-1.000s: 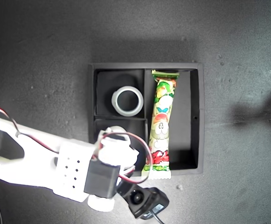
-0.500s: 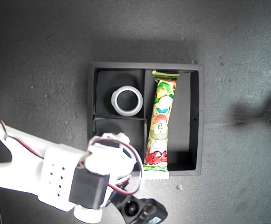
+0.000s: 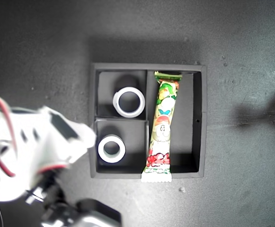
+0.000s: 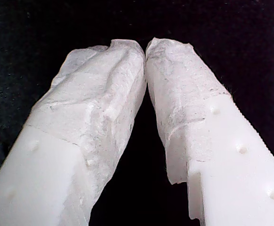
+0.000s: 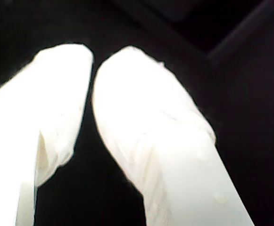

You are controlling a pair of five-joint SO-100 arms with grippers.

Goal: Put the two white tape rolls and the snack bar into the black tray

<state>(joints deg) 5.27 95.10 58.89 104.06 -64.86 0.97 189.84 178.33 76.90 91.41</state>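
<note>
Presently my first gripper [image 4: 145, 47] shows tips pressed together, empty; my second gripper [image 5: 93, 61] likewise. A blurred arm [image 3: 38, 142] lies just beside the black tray [image 3: 201, 120], which holds both tape rolls [image 3: 128, 101] [image 3: 111, 148] in separate small compartments and the snack bar [image 3: 162, 127] in the long one.

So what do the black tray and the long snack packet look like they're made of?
The square black divided tray looks like matte plastic or foam: dull, no glare, crisp thin walls; which one I cannot tell. The long green-and-white snack bar packet looks like glossy printed film: bright cartoon print, crimped serrated ends, slightly crinkled surface.
</note>
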